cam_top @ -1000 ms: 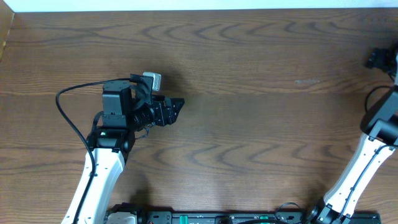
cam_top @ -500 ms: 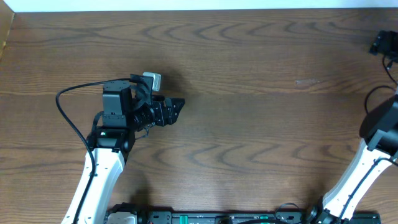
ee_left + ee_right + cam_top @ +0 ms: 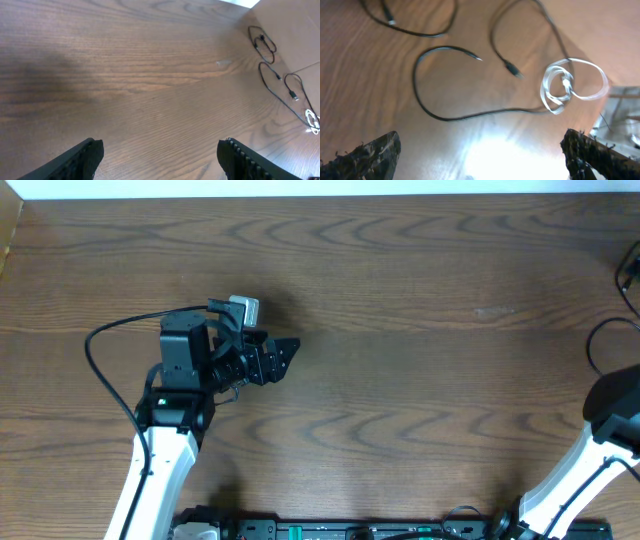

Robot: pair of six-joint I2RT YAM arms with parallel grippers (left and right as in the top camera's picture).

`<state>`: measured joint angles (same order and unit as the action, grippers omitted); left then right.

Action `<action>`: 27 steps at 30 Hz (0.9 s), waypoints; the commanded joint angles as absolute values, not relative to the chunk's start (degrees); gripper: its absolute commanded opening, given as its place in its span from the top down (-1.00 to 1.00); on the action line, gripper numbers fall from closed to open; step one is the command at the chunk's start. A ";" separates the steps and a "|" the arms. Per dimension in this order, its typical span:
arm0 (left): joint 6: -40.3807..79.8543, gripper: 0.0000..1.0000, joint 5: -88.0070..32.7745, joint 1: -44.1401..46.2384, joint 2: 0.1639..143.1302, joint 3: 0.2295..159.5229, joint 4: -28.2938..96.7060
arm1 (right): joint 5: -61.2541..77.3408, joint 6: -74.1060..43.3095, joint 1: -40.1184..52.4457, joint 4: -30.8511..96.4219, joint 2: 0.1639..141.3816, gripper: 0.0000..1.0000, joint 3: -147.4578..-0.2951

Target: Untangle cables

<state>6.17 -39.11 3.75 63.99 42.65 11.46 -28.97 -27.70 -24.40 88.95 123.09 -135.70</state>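
Several thin cables (image 3: 445,119) lie on the table (image 3: 360,90) below the right gripper (image 3: 480,145), whose fingers (image 3: 370,155) stand wide apart with nothing between them. The white cable (image 3: 572,85) is bunched in a small knotted coil nearer the right finger. A black one sweeps from the coil's lower edge in an open loop across the middle, its tip lying free. Another black plug end rests just beside the coil, apart from that tip, and more black cord curls along the top edge. From the left wrist, the cables (image 3: 262,44) show far off to the right, near a pale panel (image 3: 295,30), well apart from the left gripper (image 3: 160,152), whose fingers are also spread and hold nothing. Overhead, the left gripper (image 3: 283,356) hangs left of the table's middle; the right arm (image 3: 612,405) runs off the right edge.
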 commanded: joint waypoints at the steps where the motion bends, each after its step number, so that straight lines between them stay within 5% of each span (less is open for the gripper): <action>1: 6.50 -0.57 -40.07 3.55 61.84 42.50 11.57 | -35.29 -34.39 -24.34 90.63 118.32 -0.99 -135.87; 27: 5.54 -0.57 -30.30 3.55 51.59 42.50 20.91 | -24.73 -24.82 -20.62 94.17 111.57 -0.92 -135.85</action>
